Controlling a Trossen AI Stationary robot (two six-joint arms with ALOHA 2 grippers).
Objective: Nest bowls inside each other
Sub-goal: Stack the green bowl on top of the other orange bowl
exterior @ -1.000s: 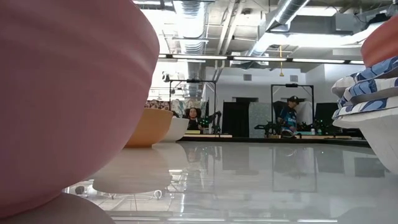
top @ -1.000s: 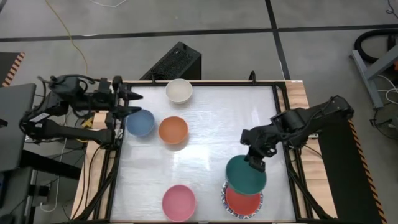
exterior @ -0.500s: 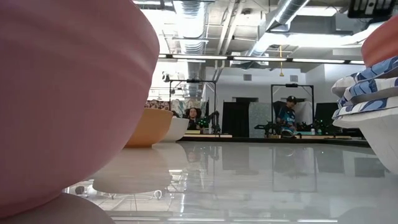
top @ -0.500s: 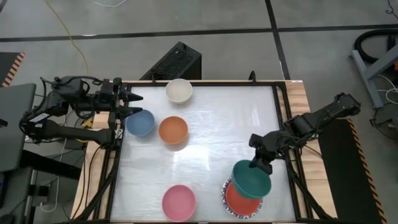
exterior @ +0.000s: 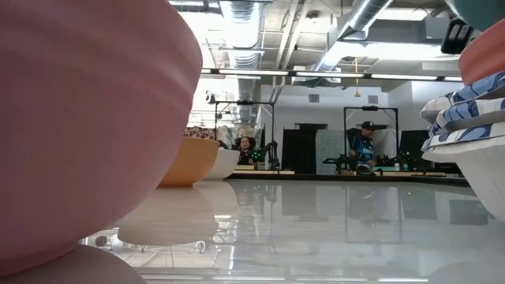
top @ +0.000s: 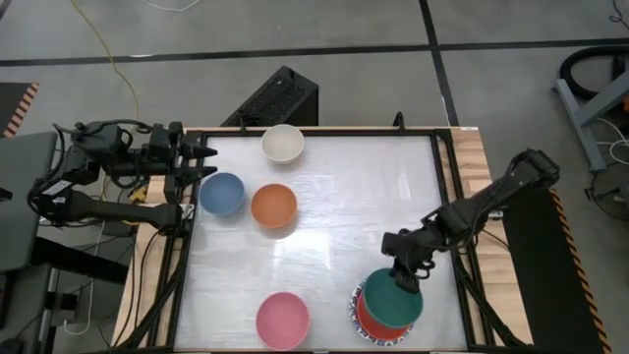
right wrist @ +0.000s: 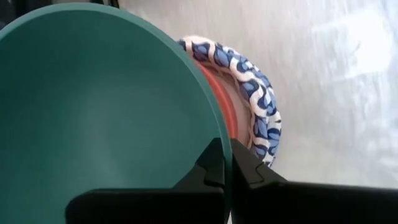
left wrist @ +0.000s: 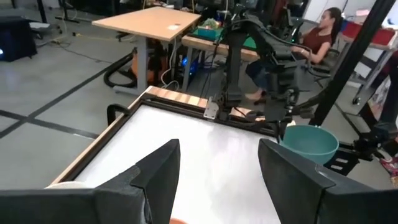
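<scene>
A teal bowl (top: 393,303) hangs over a red bowl (top: 371,323) that sits in a stack of blue-and-white patterned-rim bowls (right wrist: 249,81) at the near right of the table. My right gripper (top: 403,279) is shut on the teal bowl. A blue bowl (top: 222,194), an orange bowl (top: 273,206), a cream-white bowl (top: 283,144) and a pink bowl (top: 283,320) stand apart on the table, each on its base. My left gripper (top: 204,164) waits open at the table's left edge, beside the blue bowl. My right gripper pinches the teal bowl's rim (right wrist: 219,134) on its far side, one finger (right wrist: 208,171) inside the bowl and the other outside. The fingers slant down from the table's far right. The bowl stays open side up over the red bowl; whether they touch I cannot tell.
The table's middle, between the orange bowl and the stack, is bare white surface (top: 334,226). A black box (top: 275,98) stands behind the far edge. In the low view the pink bowl (exterior: 79,118) fills the left side. People sit in the room beyond.
My right gripper has sunk and gone toward the table's near edge with the teal bowl. The bowl now hangs over the red bowl instead of beside its far rim.
</scene>
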